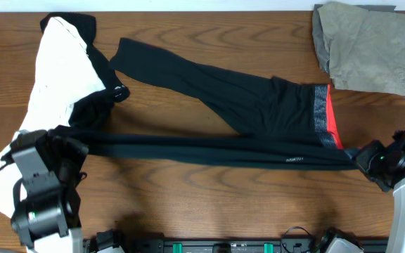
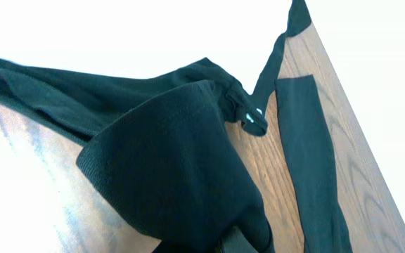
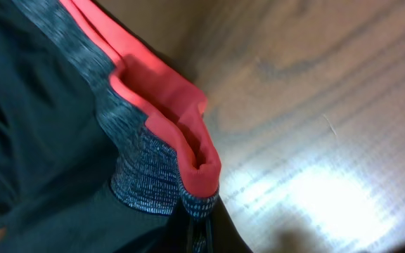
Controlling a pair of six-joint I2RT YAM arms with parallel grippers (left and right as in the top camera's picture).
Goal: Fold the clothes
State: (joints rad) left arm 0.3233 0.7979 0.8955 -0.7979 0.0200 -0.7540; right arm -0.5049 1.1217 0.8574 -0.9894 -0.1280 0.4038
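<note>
While both grippers pinch them, the leggings [image 1: 245, 98] lie stretched across the table [image 1: 188, 204], from 9 o'clock to 3 o'clock. The left gripper [image 1: 81, 145] is clamped on a leg end at 9. The right gripper [image 1: 361, 158] is clamped on the waistband [image 1: 323, 112] at 3 (the grey and red part). The other leg points off to 11 o'clock. I think this cloth is light, soft and stretchy, so it will sag if held by one spot. The thick waistband and the leg ends look best to hold. A white piece [image 1: 58, 70] sits at 10 o'clock, a khaki piece [image 1: 364, 46] at 1.
</note>
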